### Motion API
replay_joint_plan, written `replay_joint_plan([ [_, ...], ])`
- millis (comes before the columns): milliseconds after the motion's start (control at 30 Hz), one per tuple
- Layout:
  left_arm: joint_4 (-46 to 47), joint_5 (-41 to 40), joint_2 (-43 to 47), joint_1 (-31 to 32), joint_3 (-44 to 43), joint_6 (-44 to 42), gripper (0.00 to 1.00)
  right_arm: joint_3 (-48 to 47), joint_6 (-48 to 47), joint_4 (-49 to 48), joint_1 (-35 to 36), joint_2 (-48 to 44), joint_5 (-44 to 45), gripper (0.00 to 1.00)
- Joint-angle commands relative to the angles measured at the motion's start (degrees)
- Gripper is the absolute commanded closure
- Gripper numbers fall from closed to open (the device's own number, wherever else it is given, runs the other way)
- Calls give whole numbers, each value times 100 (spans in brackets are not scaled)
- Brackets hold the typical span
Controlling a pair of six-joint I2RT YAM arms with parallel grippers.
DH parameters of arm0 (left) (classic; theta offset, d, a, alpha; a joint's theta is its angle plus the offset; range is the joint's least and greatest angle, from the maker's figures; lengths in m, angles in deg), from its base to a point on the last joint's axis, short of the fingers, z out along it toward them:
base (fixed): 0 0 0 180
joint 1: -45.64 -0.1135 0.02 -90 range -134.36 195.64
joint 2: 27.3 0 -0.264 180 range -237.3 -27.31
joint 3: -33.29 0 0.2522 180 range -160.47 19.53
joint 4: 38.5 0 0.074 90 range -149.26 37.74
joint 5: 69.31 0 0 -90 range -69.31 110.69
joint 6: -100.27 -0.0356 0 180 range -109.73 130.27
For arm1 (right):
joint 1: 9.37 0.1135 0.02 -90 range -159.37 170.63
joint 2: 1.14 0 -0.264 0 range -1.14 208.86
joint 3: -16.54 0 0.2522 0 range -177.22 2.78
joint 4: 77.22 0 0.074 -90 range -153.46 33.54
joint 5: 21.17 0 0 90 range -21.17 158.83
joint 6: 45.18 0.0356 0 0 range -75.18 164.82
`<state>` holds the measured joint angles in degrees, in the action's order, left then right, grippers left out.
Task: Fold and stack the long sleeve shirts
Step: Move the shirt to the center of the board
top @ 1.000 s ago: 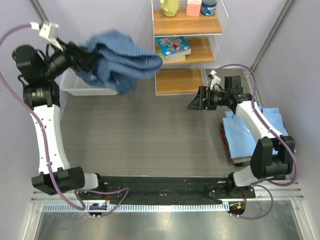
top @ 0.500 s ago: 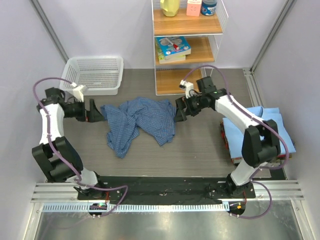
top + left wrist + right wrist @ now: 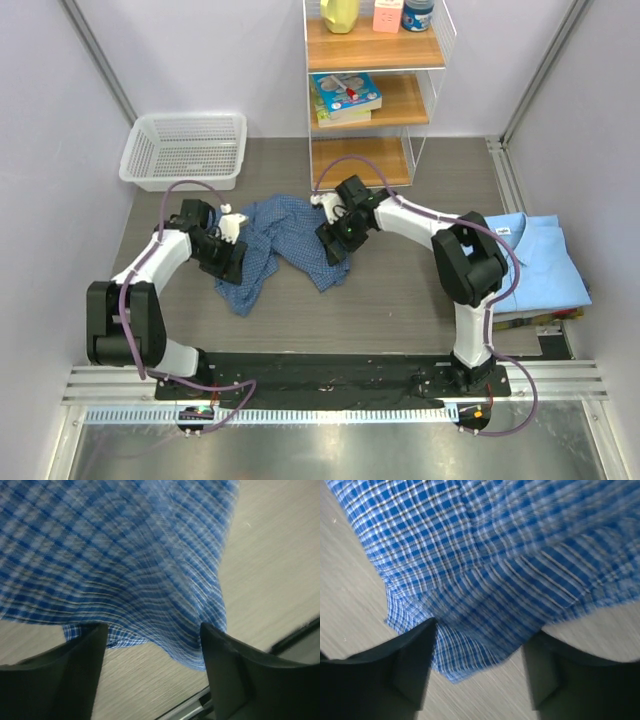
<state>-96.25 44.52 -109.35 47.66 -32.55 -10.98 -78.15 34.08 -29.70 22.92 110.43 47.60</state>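
While the dark blue checked shirt (image 3: 285, 240) lies crumpled in the middle of the table (image 3: 400, 300), an arm meets it on each side. The left pincer (image 3: 232, 262) sits at the shirt's left edge, its fingers (image 3: 75, 670) spread wide with a hem of cloth reaching between them, unclamped. The right pincer (image 3: 332, 245) is at the shirt's right edge, likewise open over the fabric. The light blue shirt (image 3: 540, 265) lies folded at the far right, well apart.

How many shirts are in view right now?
2. A crumpled dark blue checked cloth shirt lies mid-table; a folded plain light blue collared shirt sits at the right edge. Others may hide beneath it.
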Motion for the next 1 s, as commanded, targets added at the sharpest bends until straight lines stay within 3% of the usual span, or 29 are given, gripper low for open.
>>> replay_joint_plan([
  [0, 576, -574, -102, -35, -310, 490, 58, -370, -139, -72, 225, 111, 804, 49],
  [33, 515, -503, -67, -174, -477, 526, 82, -424, -147, -19, 225, 58, 918, 73],
  [100, 278, -258, 82, -491, -1038, 596, 99, -538, -226, 130, 146, -178, 1191, 99],
  [367, -513, 639, 487, -1406, -2930, 623, 100, -1863, -1078, 1779, -373, -1496, 1244, 99],
  [500, -603, 746, 829, -1467, -3160, 631, 100, -2454, -1571, 2678, -390, -1752, 1429, 98],
  [567, -445, 362, 883, -1485, -2994, 666, 100, -2367, -1896, 3038, -382, -1770, 1499, 95],
  [667, -147, -80, 585, -1573, -2844, 693, 100, -2068, -1932, 3119, -382, -1508, 1544, 89],
  [767, 127, -607, 32, -1749, -2887, 711, 100, -2383, -1792, 3495, -373, -726, 1333, 85],
  [833, -47, -512, -356, -1924, -3212, 719, 100, -2490, -1677, 3358, -408, -401, 1595, 88],
  [900, -285, -240, -401, -2004, -3257, 606, 100, -2385, -1546, 2700, -697, -347, 2070, 99],
  [967, -522, 277, -147, -2013, -3073, 98, 100, -2628, -1484, 2461, -1091, -127, 2297, 99],
])
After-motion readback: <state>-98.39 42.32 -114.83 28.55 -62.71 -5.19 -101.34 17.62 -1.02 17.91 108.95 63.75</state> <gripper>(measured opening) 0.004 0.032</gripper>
